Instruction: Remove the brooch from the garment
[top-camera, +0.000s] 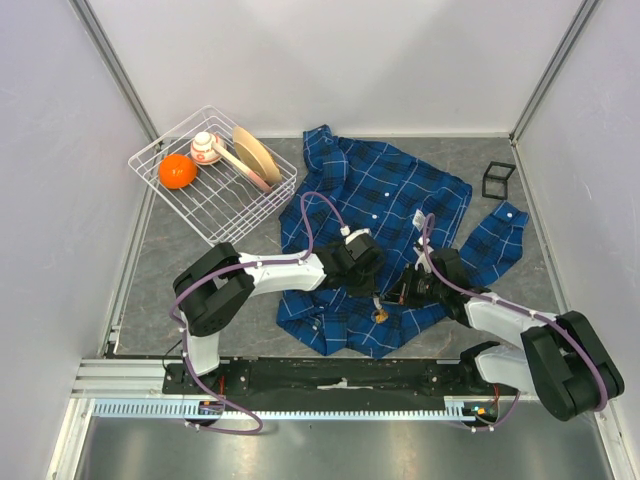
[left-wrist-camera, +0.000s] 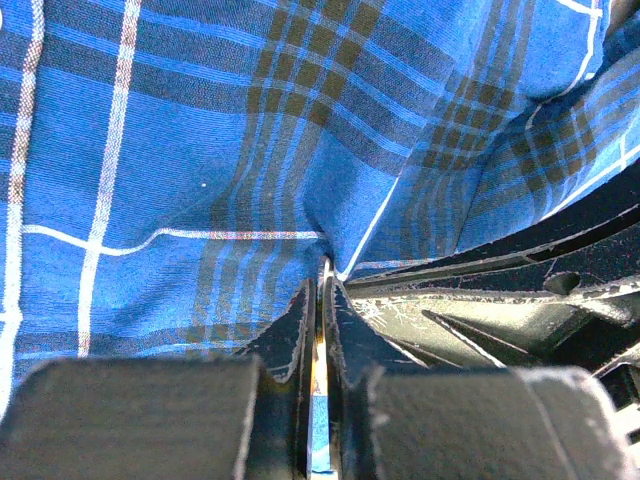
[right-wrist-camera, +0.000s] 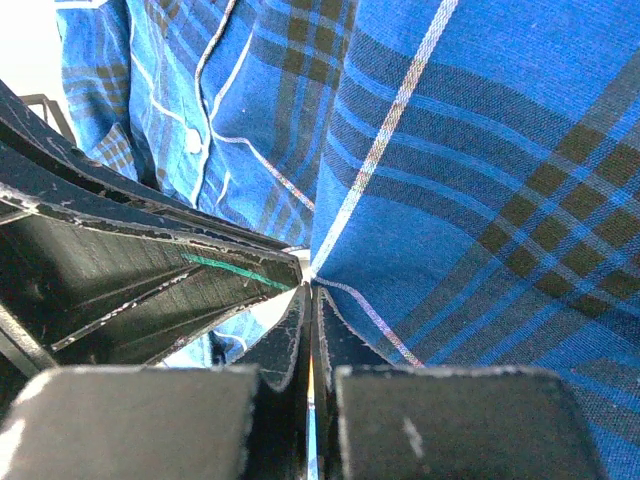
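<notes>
A blue plaid button-up shirt with thin white check lines (top-camera: 390, 190) lies spread across the middle of the grey stone-look surface (top-camera: 170, 255). The left gripper (left-wrist-camera: 324, 285) has its fingers pressed together on a puckered fold of the shirt. Just beside it, the right gripper (right-wrist-camera: 309, 290) has its fingers fully closed, tips at a crease in the cloth. A small golden brooch (top-camera: 380, 315) sits on the shirt's near part, close to both.

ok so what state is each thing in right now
shirt: spread out, rumpled
brooch: on the shirt, pale end at the gripper tips
left end effector: shut on shirt fabric
right end effector: shut on shirt fabric
wire basket: upright, holding dishes and an orange
</notes>
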